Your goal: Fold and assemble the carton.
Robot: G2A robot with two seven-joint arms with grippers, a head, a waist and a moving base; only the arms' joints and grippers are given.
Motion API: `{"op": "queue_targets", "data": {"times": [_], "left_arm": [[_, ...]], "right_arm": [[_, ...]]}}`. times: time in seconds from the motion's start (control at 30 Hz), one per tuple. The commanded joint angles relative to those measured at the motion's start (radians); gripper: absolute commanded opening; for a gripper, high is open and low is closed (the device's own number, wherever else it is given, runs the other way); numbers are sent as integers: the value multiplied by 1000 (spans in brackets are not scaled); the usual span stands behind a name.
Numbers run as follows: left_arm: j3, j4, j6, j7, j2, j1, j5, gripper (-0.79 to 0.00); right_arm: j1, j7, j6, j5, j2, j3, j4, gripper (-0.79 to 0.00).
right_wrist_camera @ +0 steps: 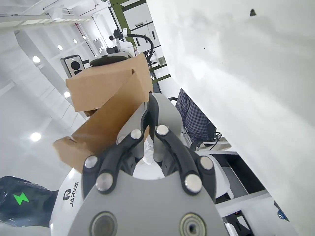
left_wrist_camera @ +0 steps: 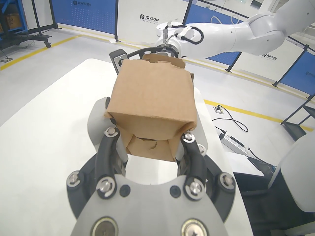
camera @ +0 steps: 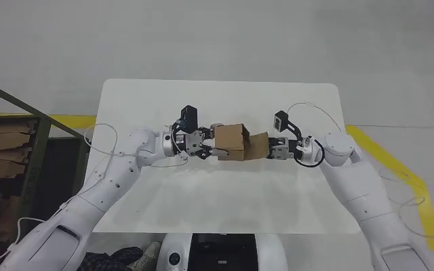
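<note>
A small brown carton (camera: 230, 139) is held above the middle of the white table (camera: 135, 101), between both arms. My left gripper (camera: 203, 144) grips one end of the carton (left_wrist_camera: 152, 99), a finger (left_wrist_camera: 98, 121) on each side wall. My right gripper (camera: 270, 149) is shut on an open flap (camera: 258, 144) at the opposite end. In the right wrist view the flap (right_wrist_camera: 108, 121) runs into the closed fingertips (right_wrist_camera: 150, 109), with the carton body (right_wrist_camera: 108, 84) beyond it.
The table has bare room all around the carton. A rack with flat cardboard (camera: 13, 142) stands off the table's left side. Yellow floor lines (camera: 380, 156) run past the right edge.
</note>
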Motion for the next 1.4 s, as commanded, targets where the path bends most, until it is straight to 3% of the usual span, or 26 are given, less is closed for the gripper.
{"op": "queue_targets", "data": {"times": [0.0,0.6,1.17,1.37], "left_arm": [[-1,7,0,-6,-2,-1,0,-406],[-15,32,4,-47,-15,-5,37,-403],[-22,39,18,-49,-27,-2,95,-397],[-25,38,18,-49,-31,-1,103,-397]], "right_arm": [[7,1,0,-7,0,-2,-4,-785],[-12,-24,25,-66,21,44,-107,-785],[-62,-22,65,-98,47,96,-221,-659],[-56,-19,80,-104,49,88,-218,-680]]}}
